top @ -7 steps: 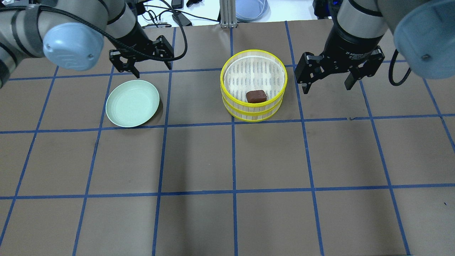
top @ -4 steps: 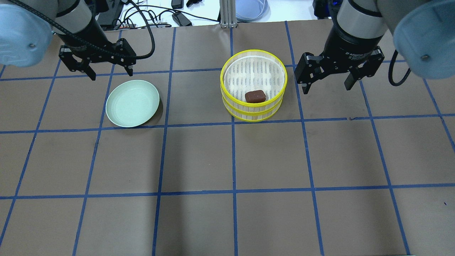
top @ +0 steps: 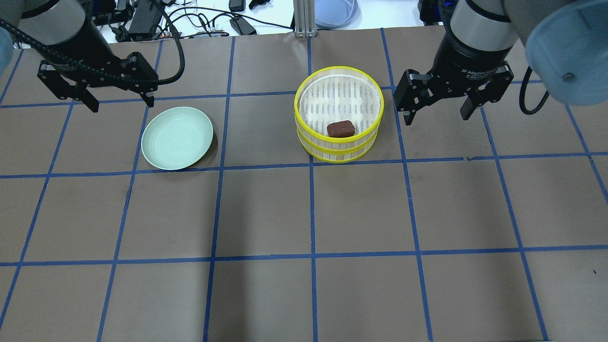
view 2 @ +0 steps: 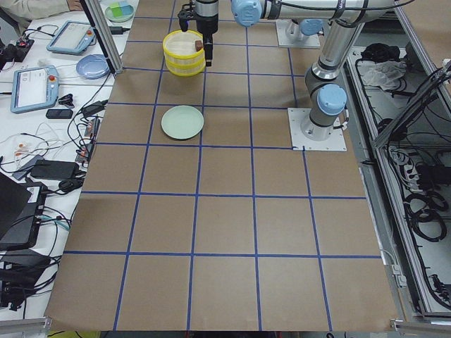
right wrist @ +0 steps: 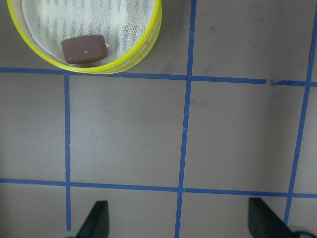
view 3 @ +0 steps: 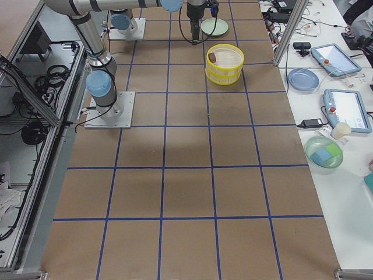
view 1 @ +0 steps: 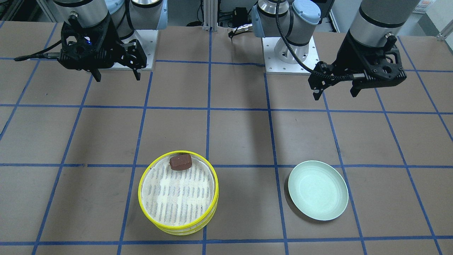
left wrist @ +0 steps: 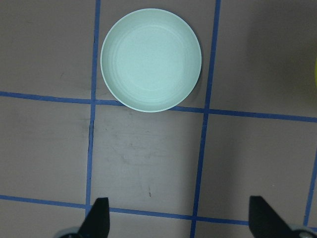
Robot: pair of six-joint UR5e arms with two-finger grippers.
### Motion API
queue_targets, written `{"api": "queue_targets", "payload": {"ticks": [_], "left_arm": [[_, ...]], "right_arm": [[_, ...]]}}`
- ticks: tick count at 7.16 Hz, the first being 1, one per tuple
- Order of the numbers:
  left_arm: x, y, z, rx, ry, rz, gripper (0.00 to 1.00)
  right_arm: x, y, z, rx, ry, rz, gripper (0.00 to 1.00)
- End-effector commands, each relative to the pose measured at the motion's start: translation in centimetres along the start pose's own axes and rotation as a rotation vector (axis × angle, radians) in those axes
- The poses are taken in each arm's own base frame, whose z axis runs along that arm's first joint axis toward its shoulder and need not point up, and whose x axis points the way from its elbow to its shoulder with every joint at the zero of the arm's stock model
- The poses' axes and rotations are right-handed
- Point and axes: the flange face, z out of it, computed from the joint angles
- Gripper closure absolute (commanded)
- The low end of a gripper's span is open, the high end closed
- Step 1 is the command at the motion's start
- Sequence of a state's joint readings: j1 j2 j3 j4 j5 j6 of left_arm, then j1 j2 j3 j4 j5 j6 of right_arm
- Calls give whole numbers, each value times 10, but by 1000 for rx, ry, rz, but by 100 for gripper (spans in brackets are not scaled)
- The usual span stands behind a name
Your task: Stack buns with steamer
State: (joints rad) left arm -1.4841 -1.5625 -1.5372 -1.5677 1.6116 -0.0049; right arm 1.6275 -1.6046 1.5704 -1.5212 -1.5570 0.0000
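Note:
The two steamer trays stand stacked one on the other, yellow rims aligned; they also show in the front view. The reddish-brown bun lies on the top tray's mesh floor near its rim, and shows in the front view and the right wrist view. The cream-white bun is hidden. My left gripper is open and empty, up and to the left of the green plate. My right gripper is open and empty, to the right of the steamer.
An empty pale green plate lies left of the steamer, also in the left wrist view. Brown table cover with blue tape grid. Cables and devices lie beyond the far table edge.
My left gripper has moved left, away from the steamer, past the plate's upper edge. The right gripper, the steamer and the brown bun have stayed put.

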Motion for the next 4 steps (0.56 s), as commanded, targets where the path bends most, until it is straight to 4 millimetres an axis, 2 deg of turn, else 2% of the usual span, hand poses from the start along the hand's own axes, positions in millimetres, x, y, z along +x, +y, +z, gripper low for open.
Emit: {"api": "queue_targets", "payload": {"ticks": [1, 4], "left_arm": [[6, 5, -5, 16, 41, 5, 0], [5, 7, -4, 13, 35, 5, 0]], "right_arm": [[0, 0, 0, 0, 0, 0, 0], [0, 0, 0, 0, 0, -2, 0]]}}
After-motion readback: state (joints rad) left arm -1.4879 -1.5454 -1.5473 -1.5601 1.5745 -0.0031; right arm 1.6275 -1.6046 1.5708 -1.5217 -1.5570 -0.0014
